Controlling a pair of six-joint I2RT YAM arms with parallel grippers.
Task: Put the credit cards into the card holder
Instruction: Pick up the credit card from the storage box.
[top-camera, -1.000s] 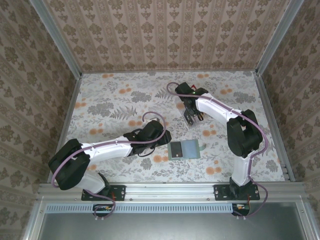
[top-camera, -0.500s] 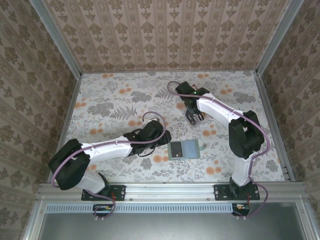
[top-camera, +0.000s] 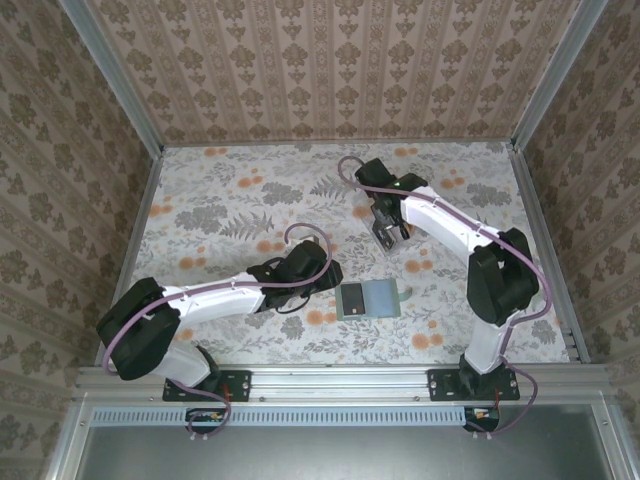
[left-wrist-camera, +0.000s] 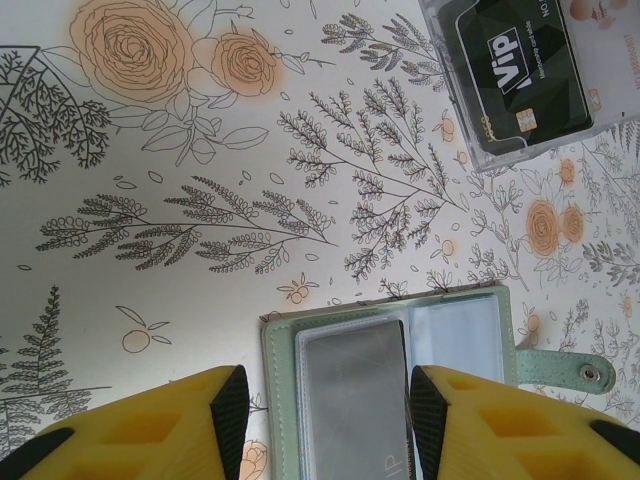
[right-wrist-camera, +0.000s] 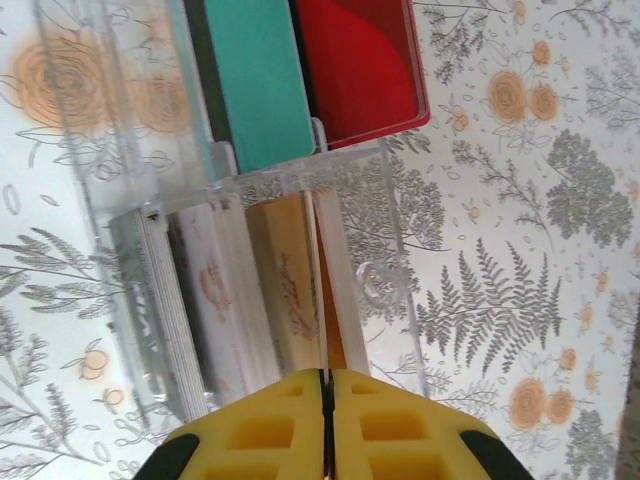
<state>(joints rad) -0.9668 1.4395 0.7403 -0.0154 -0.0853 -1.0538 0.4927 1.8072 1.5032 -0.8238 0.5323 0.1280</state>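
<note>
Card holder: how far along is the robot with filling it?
Done: the card holder lies open, with a grey card seemingly sleeved. In hand: the right tool is shut at the tan card in the clear tray. Left: the teal card, red card and black VIP card wait in the tray.

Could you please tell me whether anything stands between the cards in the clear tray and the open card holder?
Nothing visible lies on the table between the clear tray and the card holder; the left pincer stands open above one half of it.
</note>
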